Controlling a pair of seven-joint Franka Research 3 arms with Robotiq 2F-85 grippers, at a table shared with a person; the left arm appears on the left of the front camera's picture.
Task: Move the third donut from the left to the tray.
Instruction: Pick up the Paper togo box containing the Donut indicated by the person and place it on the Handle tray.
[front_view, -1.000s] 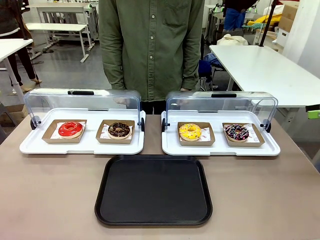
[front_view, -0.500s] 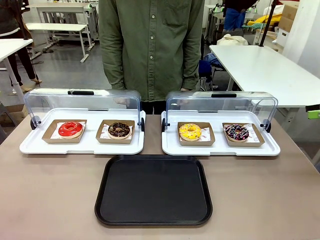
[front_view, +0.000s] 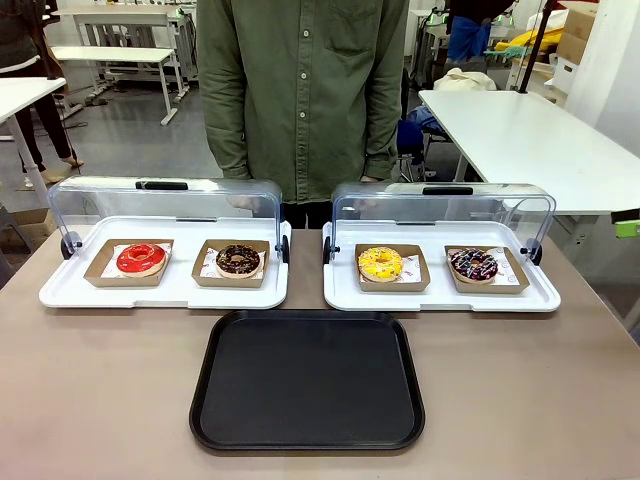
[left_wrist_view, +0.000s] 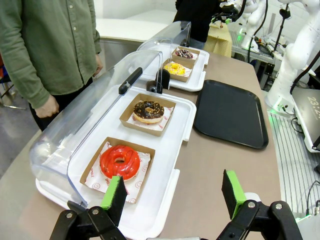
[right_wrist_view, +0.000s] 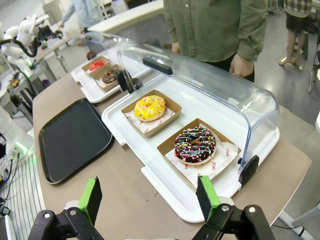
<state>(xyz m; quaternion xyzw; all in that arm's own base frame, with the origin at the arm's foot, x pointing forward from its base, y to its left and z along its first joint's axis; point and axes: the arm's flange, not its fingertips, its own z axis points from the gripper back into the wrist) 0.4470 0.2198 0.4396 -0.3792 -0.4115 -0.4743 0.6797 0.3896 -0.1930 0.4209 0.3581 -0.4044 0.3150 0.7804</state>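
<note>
yellow donut (front_view: 380, 263) looked soft, icing fragile, so grip its cardboard square (front_view: 393, 286); left hand (left_wrist_view: 173, 193) and right hand (right_wrist_view: 149, 196) stood apart.

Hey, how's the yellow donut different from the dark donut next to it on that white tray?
Icing: the yellow donut is bright yellow with small orange flecks; the dark donut is chocolate with multicoloured sprinkles. Place: on the white tray, the yellow donut sits toward the table's middle, the dark donut at the right end. Both are rings, each on a brown cardboard square.
</note>
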